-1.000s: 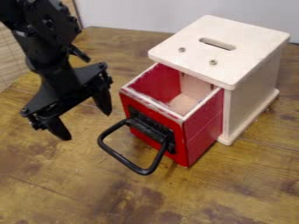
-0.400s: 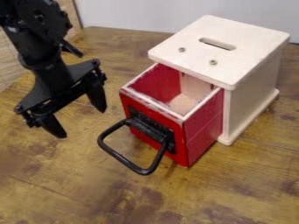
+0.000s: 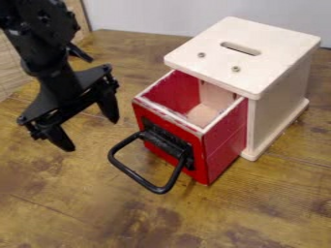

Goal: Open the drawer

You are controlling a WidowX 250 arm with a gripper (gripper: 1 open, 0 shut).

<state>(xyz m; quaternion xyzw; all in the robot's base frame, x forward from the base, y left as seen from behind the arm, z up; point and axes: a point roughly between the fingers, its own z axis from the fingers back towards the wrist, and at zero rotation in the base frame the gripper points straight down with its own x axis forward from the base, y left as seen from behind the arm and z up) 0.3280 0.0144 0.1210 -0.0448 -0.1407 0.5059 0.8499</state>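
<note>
Red box-shaped drawer (image 3: 195, 131) w/ black handle mount is sitting partly pulled out of cream-white cube housing (image 3: 265, 82), pale wood interior showing. Large black rectangular loop handle (image 3: 139, 165) is hanging off front, lying toward the wooden table (image 3: 77, 213). Black robot gripper (image 3: 80, 121) is standing left of drawer, near handle but apart from it, pointing steeply down. Jaws are standing spread wide, holding nothing. Slot is showing on housing top.

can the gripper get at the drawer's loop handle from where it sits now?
Probably yes. The gripper is open, just left of the handle, with bare table between them.
</note>
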